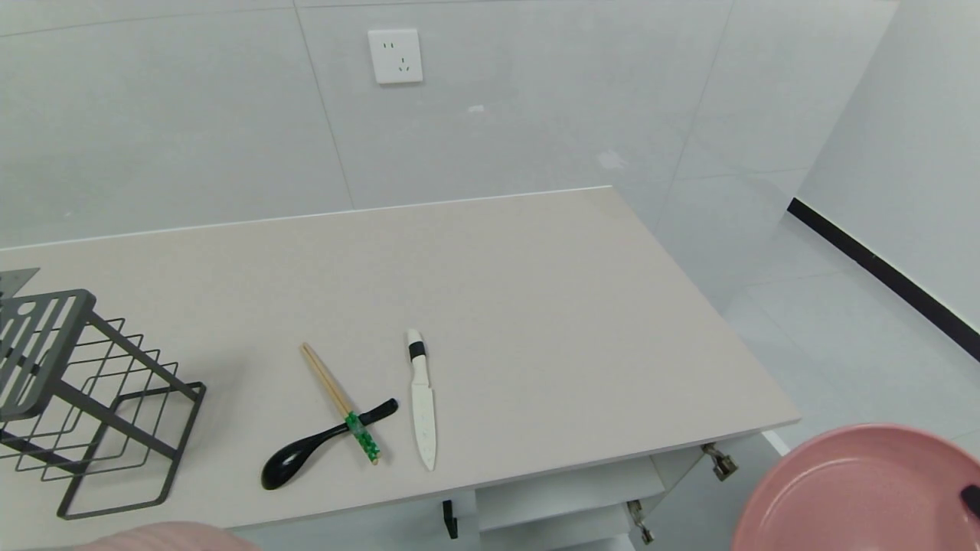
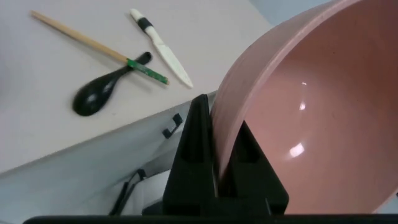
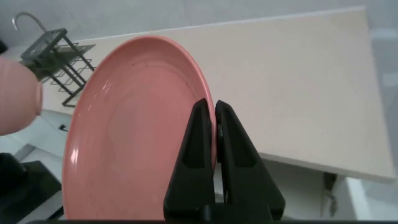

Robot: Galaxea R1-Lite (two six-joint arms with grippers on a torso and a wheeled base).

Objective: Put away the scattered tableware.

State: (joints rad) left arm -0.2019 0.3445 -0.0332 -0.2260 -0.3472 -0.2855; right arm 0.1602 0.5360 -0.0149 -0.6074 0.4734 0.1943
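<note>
The left claw (image 2: 222, 134) is clamped on the rim of a pink bowl (image 2: 311, 106), held off the bench's (image 1: 498, 291) near edge. The right claw (image 3: 211, 118) grips a pink plate (image 3: 130, 124) by its rim, beyond the bench's near right corner. On the bench, chopsticks (image 1: 337, 398) cross a black spoon's (image 1: 306, 451) handle, with a white knife (image 1: 423, 405) just beside them. A wire rack (image 1: 84, 398) stands at the left.

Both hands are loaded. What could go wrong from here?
1. The left hand pinches the pink bowl and the right hand the pink plate by the rim alone, both off the counter: a slip would likely drop them.
2. Swinging toward the rack could knock the knife near the front edge.
</note>
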